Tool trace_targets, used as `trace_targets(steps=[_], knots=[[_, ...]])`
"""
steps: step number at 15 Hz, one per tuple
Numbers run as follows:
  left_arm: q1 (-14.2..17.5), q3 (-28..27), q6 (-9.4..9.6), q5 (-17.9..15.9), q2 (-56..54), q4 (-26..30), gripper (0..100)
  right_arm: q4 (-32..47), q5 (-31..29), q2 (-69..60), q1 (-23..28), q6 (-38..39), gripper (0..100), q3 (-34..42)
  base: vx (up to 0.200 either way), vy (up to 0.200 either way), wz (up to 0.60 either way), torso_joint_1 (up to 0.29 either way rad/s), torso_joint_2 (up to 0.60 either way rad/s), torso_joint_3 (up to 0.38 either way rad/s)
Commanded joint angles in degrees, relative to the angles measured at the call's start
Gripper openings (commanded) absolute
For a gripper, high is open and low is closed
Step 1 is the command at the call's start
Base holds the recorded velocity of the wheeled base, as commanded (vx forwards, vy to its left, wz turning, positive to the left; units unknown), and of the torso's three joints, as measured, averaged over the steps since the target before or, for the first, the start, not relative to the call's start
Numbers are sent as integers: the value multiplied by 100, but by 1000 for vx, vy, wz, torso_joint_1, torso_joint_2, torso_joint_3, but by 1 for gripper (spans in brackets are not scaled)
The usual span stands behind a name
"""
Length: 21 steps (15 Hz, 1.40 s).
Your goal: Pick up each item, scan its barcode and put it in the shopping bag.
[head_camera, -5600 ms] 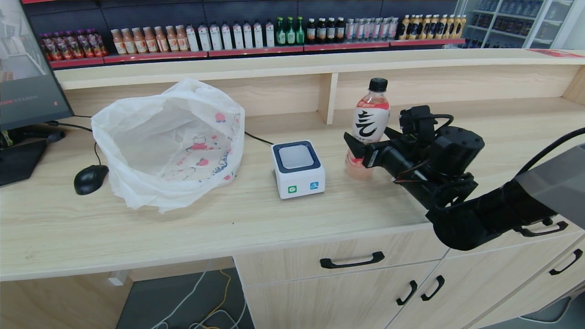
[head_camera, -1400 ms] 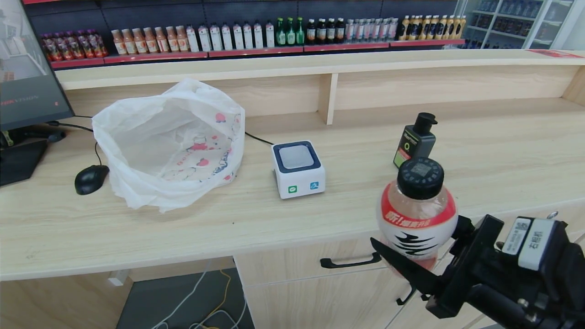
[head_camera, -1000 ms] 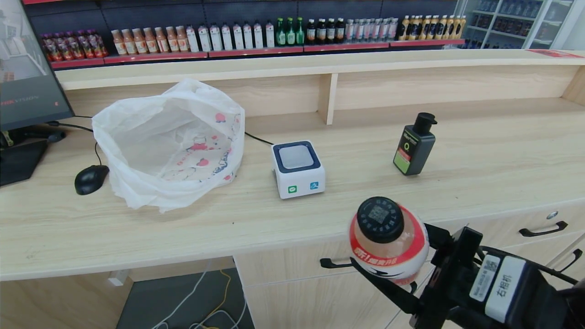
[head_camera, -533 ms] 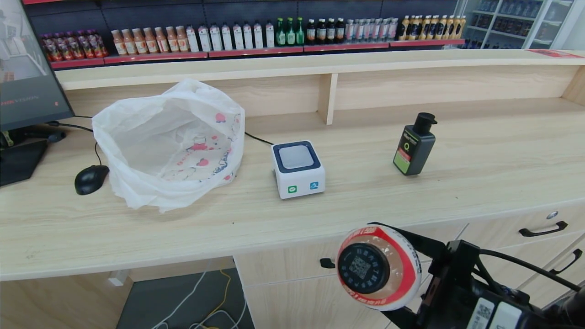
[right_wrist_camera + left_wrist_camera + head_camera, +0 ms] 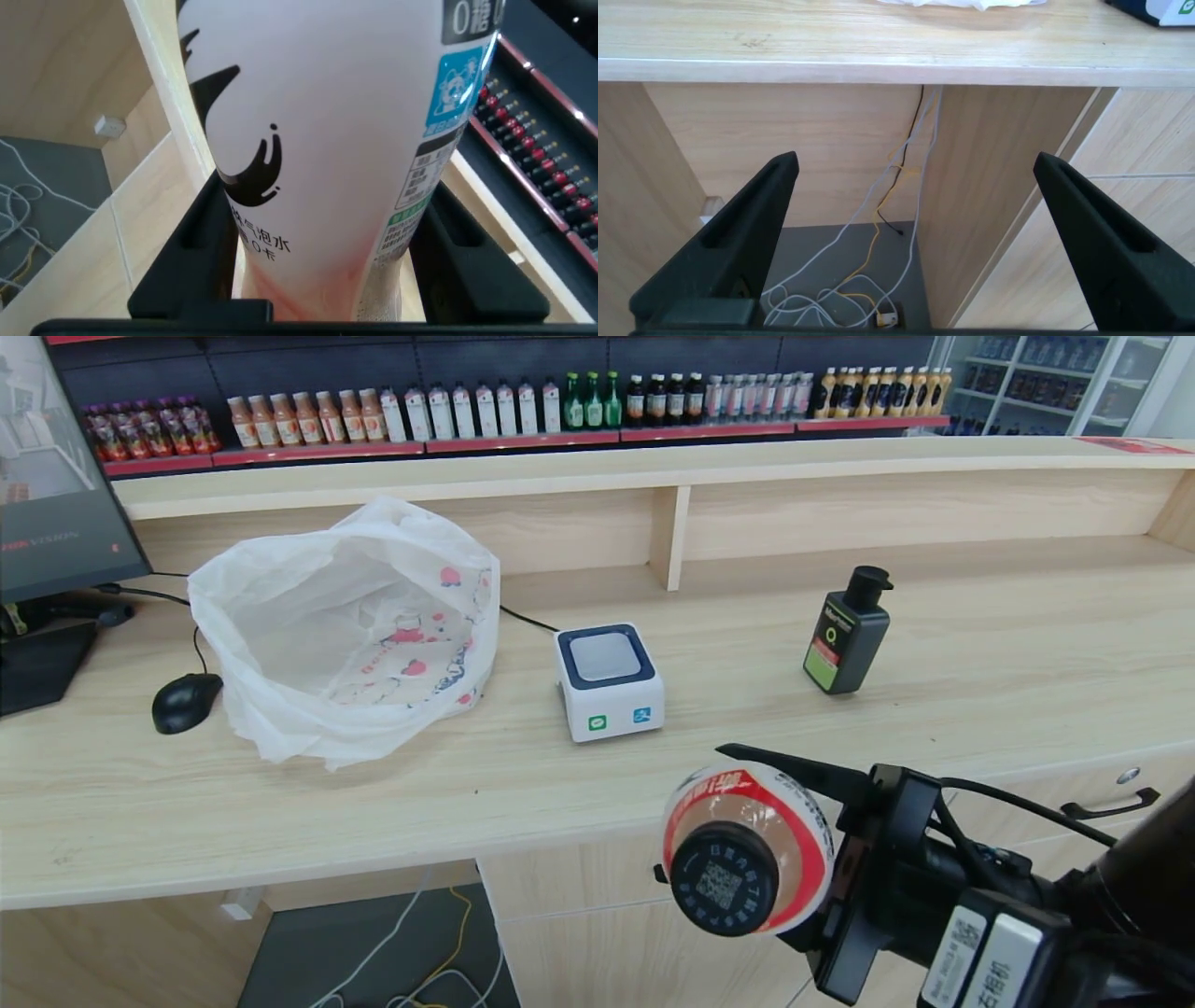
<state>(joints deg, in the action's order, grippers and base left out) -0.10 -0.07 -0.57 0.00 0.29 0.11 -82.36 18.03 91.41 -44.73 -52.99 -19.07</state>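
Bottle [image 5: 747, 845], pinched by the right pincer [image 5: 775, 859] just off the surface's [image 5: 467, 803] front edge, cap tipped toward the head camera, wants rolling until its barcode faces the scanner [image 5: 609, 679] window, grip firm.

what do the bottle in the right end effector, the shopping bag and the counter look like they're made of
Bottle: probably clear glossy plastic, contents showing past a printed wrap.
Shopping bag: thin translucent white plastic film, crinkled and slumped.
Counter: matte pale wood grain, maybe laminate.

A shop: checkout counter [image 5: 523, 775], stocked drink shelves [image 5: 523, 406].
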Motion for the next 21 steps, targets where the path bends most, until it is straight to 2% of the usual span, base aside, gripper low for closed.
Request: trace_targets(steps=[1, 3, 5, 7, 12, 14, 17, 21], knots=[[1, -1, -4, 0, -3, 7, 100, 9, 95, 9, 131, -150, 0, -62, 0, 0, 0, 0, 0, 0], [1, -1, -13, 0, -3, -2, 100, 45, 78, -132, 122, -625, 0, 219, 0, 0, 0, 0, 0, 0], [1, 7, -13, 0, -3, -2, 100, 18, -1, -264, 122, -809, 0, 448, 0, 0, 0, 0, 0, 0], [1, -1, -4, 0, -3, -2, 100, 18, -335, -439, 122, -836, 0, 623, 0, 0, 0, 0, 0, 0], [1, 7, 84, 0, -20, -11, 100, 18, -458, -466, -54, -1213, 0, 606, 0, 0, 0, 0, 0, 0], [1, 7, 92, 0, -20, -11, 100, 45, -458, -562, -62, -1213, 0, 342, 0, 0, 0, 0, 0, 0], [1, 7, 92, 0, -20, -11, 100, 45, -493, -483, -379, -1222, 0, 26, 0, 0, 0, 0, 0, 0], [1, 7, 92, 0, -20, -11, 100, 45, -1153, -562, -959, -1266, 0, 35, 0, 0, 0, 0, 0, 0]])
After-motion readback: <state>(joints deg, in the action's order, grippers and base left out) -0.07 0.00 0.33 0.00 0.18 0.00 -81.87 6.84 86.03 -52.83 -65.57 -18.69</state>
